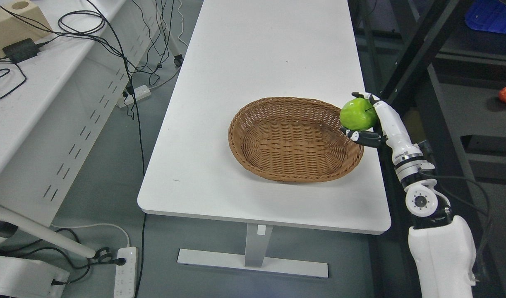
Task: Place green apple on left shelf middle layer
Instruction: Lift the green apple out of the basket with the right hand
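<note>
Head view: my right hand point(366, 120) is clamped on the green apple point(357, 113), held above the right rim of the empty wicker basket point(294, 165) on the white table point(253, 62). Pick done, carry in hand. No left shelf in sight, so I judge the next move calls for turning toward it with the grasp firm.

basket point(294, 140) on table point(236, 82), apple point(357, 114) at its right
</note>
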Robot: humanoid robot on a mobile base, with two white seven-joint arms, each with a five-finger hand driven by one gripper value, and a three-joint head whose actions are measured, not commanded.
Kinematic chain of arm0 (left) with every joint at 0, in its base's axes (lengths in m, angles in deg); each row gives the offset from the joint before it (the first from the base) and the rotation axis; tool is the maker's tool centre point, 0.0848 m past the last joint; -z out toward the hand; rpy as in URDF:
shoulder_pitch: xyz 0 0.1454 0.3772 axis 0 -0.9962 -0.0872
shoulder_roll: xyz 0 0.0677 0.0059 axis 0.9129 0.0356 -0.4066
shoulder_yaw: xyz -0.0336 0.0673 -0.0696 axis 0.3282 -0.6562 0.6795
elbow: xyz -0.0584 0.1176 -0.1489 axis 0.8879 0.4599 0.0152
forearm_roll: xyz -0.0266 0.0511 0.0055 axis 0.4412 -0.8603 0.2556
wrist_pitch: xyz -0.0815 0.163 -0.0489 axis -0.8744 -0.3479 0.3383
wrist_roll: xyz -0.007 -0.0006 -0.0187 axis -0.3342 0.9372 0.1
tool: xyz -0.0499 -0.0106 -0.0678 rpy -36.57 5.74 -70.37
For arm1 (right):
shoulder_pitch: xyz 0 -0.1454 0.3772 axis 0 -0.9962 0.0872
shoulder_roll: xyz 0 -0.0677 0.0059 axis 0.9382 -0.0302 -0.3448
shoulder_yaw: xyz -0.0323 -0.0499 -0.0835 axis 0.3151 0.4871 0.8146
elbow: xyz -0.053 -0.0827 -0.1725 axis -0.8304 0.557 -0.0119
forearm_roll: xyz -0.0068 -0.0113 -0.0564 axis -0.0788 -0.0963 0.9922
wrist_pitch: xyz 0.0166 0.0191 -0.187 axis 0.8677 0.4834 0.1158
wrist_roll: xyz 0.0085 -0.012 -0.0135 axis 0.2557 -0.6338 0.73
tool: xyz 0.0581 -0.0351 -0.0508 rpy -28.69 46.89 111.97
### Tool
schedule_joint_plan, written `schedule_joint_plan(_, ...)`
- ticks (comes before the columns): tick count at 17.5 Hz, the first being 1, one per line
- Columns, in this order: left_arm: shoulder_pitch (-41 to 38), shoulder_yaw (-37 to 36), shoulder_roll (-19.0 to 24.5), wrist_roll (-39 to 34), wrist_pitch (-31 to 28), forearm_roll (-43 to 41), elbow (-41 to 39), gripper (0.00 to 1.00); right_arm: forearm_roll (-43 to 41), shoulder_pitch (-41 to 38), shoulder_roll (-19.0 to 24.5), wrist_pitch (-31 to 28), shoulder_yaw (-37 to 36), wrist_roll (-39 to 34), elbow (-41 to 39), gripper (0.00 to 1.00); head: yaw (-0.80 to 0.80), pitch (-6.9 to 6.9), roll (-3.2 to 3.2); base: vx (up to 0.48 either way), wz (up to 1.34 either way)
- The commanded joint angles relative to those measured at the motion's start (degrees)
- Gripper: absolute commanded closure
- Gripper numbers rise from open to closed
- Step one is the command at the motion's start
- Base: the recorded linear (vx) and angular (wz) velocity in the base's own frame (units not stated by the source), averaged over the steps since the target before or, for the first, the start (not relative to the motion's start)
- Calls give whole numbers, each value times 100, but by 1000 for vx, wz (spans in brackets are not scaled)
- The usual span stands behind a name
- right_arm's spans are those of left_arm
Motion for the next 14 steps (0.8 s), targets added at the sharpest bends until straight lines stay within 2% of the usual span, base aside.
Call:
schedule_joint_plan(1, 0, 0, 100, -2, 2, 0, -1, 0, -456, -698, 495, 260, -1307, 536, -909, 100, 0, 0, 0, 0, 0)
schedule_joint_plan(4, 0, 0, 100, -2, 2, 0, -1, 0, -456, -1374, 1064, 420, -1500, 554, -1314, 100, 0, 0, 0, 0, 0)
schedule_joint_plan(8, 0, 0, 100, -2, 2, 0, -1, 0, -465, -1964, 1064, 894, -1518, 825, -1464, 100, 0, 0, 0, 0, 0)
schedule_joint_plan(14, 0, 0, 100, -2, 2, 0, -1, 0, -465, -2097, 1064, 930, -1518, 967, -1491, 100, 0, 0, 0, -31, 5)
